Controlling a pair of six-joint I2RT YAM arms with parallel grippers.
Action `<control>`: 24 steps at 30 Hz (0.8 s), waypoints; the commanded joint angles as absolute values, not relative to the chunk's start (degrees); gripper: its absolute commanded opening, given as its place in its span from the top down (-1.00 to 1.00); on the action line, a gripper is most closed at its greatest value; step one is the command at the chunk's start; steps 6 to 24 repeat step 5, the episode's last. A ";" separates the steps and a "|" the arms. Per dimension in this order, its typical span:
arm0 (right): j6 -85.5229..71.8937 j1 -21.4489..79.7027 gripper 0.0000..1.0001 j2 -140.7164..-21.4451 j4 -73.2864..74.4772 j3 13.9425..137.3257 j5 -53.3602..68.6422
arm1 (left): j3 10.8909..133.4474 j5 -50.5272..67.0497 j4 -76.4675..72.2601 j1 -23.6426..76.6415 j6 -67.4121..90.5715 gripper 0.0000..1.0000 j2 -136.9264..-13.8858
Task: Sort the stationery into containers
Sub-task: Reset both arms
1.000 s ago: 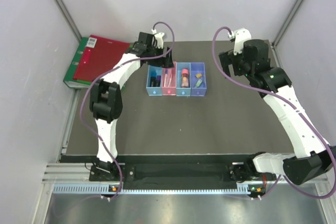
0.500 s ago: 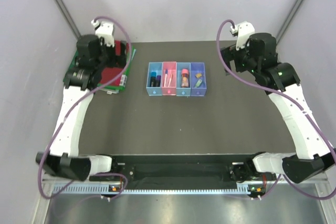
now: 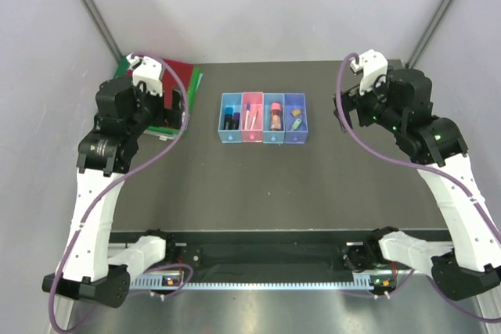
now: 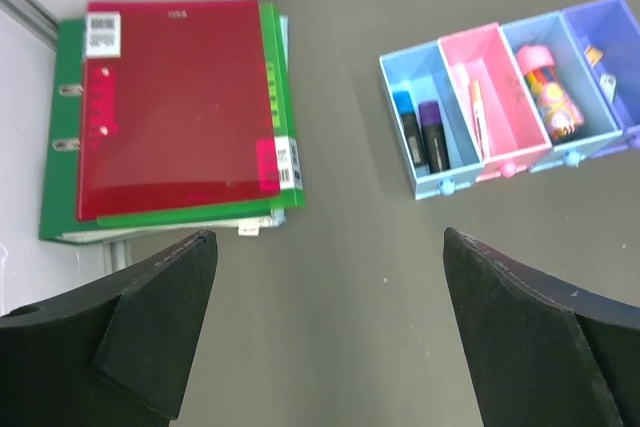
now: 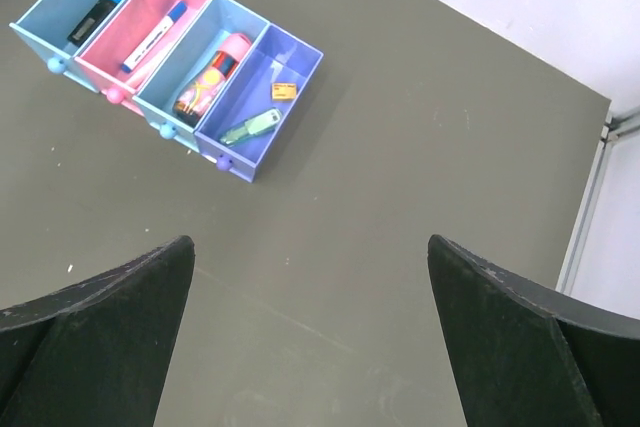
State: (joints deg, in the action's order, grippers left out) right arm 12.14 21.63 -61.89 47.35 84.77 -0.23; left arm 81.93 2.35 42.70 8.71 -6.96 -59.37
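Note:
The four joined bins (image 3: pixel 263 137) stand at the table's far middle. They also show in the left wrist view (image 4: pixel 441 185) and the right wrist view (image 5: pixel 236 161). The left light blue bin holds the blue-black highlighter (image 4: pixel 407 127) and the purple-black highlighter (image 4: pixel 433 133). The pink bin holds the white blue-capped pen (image 5: pixel 153 36) and the thin pinkish pen (image 4: pixel 477 113). The third bin holds the pink-capped bottle (image 5: pixel 207 75). The purple-blue bin holds the green marker (image 5: pixel 251 127) and the tan block (image 5: pixel 283 90). My left gripper (image 3: pixel 178 103) (image 4: pixel 327 235) is open and empty, raised left of the bins. My right gripper (image 3: pixel 342 109) (image 5: pixel 310 241) is open and empty, raised right of them.
A red binder (image 4: pixel 175 107) lies on a green binder (image 4: pixel 60 147) at the far left corner, partly under my left arm in the top view (image 3: pixel 176 72). Grey walls close in the table on three sides. A metal rail (image 5: pixel 590 197) runs along the right edge.
My left arm has swung away from over the bins to the left, above the binders, and pulled back nearer. My right arm has drifted slightly right and nearer.

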 commanded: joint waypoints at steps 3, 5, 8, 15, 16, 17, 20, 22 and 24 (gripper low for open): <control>13.36 22.06 -0.99 -61.79 45.70 85.52 1.41 | 81.74 2.81 43.42 8.79 -6.50 -0.98 -59.68; 13.36 22.06 -0.99 -61.44 45.44 85.26 1.93 | 82.00 2.72 43.33 8.79 -6.59 -0.98 -59.76; 13.36 22.06 -0.99 -61.44 45.44 85.26 1.93 | 82.00 2.72 43.33 8.79 -6.59 -0.98 -59.76; 13.36 22.06 -0.99 -61.44 45.44 85.26 1.93 | 82.00 2.72 43.33 8.79 -6.59 -0.98 -59.76; 13.36 22.06 -0.99 -61.44 45.44 85.26 1.93 | 82.00 2.72 43.33 8.79 -6.59 -0.98 -59.76; 13.36 22.06 -0.99 -61.44 45.44 85.26 1.93 | 82.00 2.72 43.33 8.79 -6.59 -0.98 -59.76; 13.36 22.06 -0.99 -61.44 45.44 85.26 1.93 | 82.00 2.72 43.33 8.79 -6.59 -0.98 -59.76; 13.36 22.06 -0.99 -61.44 45.44 85.26 1.93 | 82.00 2.72 43.33 8.79 -6.59 -0.98 -59.76; 13.36 22.06 -0.99 -61.44 45.44 85.26 1.93 | 82.00 2.72 43.33 8.79 -6.59 -0.98 -59.76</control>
